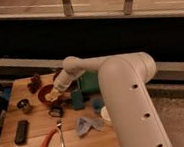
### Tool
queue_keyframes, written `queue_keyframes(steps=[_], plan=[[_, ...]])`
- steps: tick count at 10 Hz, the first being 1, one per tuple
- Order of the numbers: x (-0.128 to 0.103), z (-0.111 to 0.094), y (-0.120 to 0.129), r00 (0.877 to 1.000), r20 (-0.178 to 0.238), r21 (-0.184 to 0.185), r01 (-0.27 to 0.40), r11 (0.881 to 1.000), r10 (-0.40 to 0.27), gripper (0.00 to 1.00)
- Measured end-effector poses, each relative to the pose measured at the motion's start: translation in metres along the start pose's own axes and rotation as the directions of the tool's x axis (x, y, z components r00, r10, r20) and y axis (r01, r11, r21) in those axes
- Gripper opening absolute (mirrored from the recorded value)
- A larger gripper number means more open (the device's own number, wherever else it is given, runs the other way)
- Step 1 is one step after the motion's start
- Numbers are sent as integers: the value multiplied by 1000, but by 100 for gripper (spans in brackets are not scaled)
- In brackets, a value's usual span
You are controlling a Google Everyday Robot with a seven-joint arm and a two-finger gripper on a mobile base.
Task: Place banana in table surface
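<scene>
My gripper (pixel 53 96) is at the end of the white arm, which reaches left across the table surface (pixel 36 145), a light brown wooden plank top. The gripper is closing; its fingers are pale yellow. The fingers are at the front right rim of the red bowl (pixel 42 92), a little above the wood. The wrist hides part of the fingers and the bowl's right side.
A green tray (pixel 90 82) and a teal can (pixel 77 99) stand right of the gripper. A black item (pixel 56 111) lies just below it. A metal cup (pixel 24 105), black remote (pixel 21 132), orange-red stick (pixel 45 143), fork (pixel 61 137) and grey cloth (pixel 89 124) lie around.
</scene>
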Motion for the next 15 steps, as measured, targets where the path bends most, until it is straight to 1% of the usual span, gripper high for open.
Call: queue_keyframes(steps=[1, 2, 3, 5, 6, 7, 8, 9, 10, 12, 13, 14, 15], plan=[[-4, -3, 1, 1000, 11, 4, 10, 1000, -10, 3], [-10, -9, 3, 999, 25, 9, 26, 1000, -26, 0], [-18, -17, 5, 998, 35, 15, 42, 999, -43, 0], [-40, -39, 12, 994, 55, 36, 92, 995, -94, 0], [-53, -56, 18, 989, 70, 49, 126, 991, -129, 0], [-62, -70, 25, 983, 88, 55, 155, 986, -160, 0], [-66, -82, 32, 977, 105, 56, 182, 982, -187, 0], [-70, -86, 42, 970, 109, 50, 211, 976, -216, 0], [-73, -85, 55, 966, 102, 31, 236, 971, -238, 0], [-67, -71, 75, 961, 93, -17, 263, 965, -260, 0], [-61, -61, 84, 961, 87, -45, 267, 963, -263, 0], [-53, -41, 97, 961, 72, -90, 272, 958, -266, 0], [-49, -29, 102, 962, 64, -116, 270, 956, -264, 0]])
